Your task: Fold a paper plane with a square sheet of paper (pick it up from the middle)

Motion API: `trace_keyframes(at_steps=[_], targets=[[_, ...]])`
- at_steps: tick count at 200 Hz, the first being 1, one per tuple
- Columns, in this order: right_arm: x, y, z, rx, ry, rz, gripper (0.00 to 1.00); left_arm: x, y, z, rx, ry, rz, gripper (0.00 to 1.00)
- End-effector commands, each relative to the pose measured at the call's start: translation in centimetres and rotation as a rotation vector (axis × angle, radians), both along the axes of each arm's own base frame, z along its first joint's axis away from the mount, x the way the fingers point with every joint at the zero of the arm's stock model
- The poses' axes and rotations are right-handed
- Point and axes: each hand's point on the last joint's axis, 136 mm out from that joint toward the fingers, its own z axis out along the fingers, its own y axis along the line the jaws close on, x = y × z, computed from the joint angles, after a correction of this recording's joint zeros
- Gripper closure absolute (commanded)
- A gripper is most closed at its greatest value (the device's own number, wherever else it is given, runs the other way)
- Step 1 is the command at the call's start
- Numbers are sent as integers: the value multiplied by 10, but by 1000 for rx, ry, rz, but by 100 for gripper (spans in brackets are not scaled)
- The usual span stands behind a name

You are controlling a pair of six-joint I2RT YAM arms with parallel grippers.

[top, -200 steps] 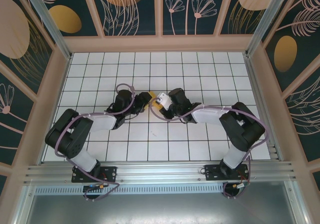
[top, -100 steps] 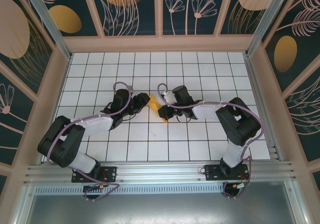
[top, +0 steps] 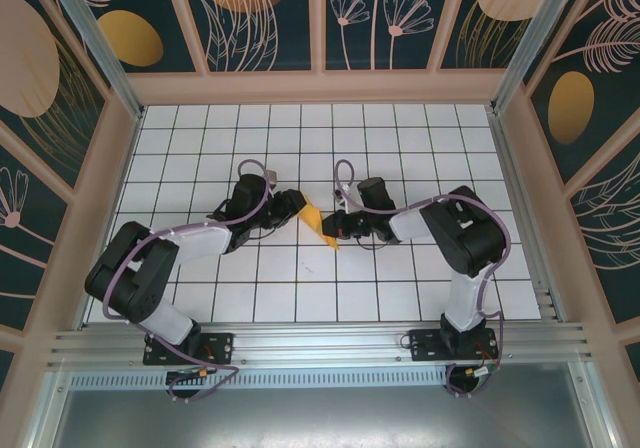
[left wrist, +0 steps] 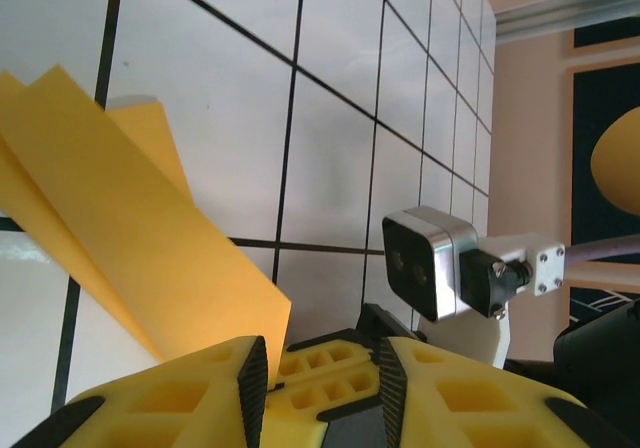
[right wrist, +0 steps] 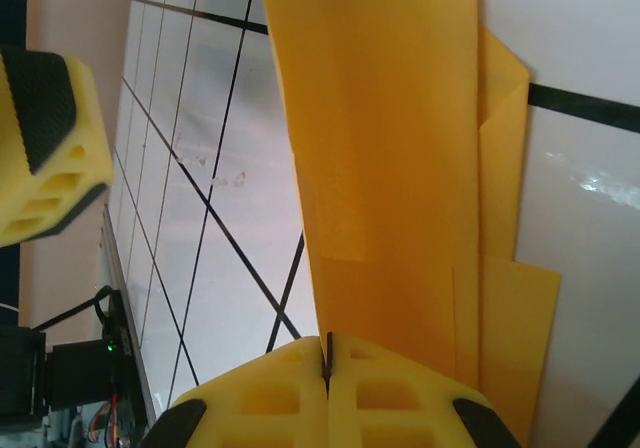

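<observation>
Pinching the sheet of paper (right wrist: 400, 168) tight between its yellow pads, the right end effector (right wrist: 327, 353) holds the layered, part-folded strip low over the middle of the counter (top: 300, 288), well in from the near edge. Slightly farther back, the left end effector (left wrist: 322, 368) stands part open beside the sheet's free end, nothing between its jaws. Folding cleanly likely means closing squarely on that end while the right anchors, so the layers line up.
</observation>
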Motion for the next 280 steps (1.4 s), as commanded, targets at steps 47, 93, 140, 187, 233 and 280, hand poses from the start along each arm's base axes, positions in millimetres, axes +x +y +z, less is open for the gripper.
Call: trace_keyframes(at_steps=[47, 93, 140, 187, 233, 280], targets=[[6, -6, -1, 109, 119, -55, 100, 5, -33, 1, -36, -18, -134, 62], [8, -6, 1, 115, 122, -55, 100, 16, -39, -13, -34, 1, -112, 63], [9, -7, 8, 103, 88, -44, 96, 25, -35, -30, -16, 18, -51, 68], [9, -13, 14, 29, -8, -31, 75, 33, -30, -31, -10, 9, 2, 69], [14, -27, 10, -149, -180, -38, 57, 37, -30, -35, -6, 16, 13, 70], [11, -25, 16, -319, -493, 29, 54, 38, -30, -34, 0, 16, 18, 70]])
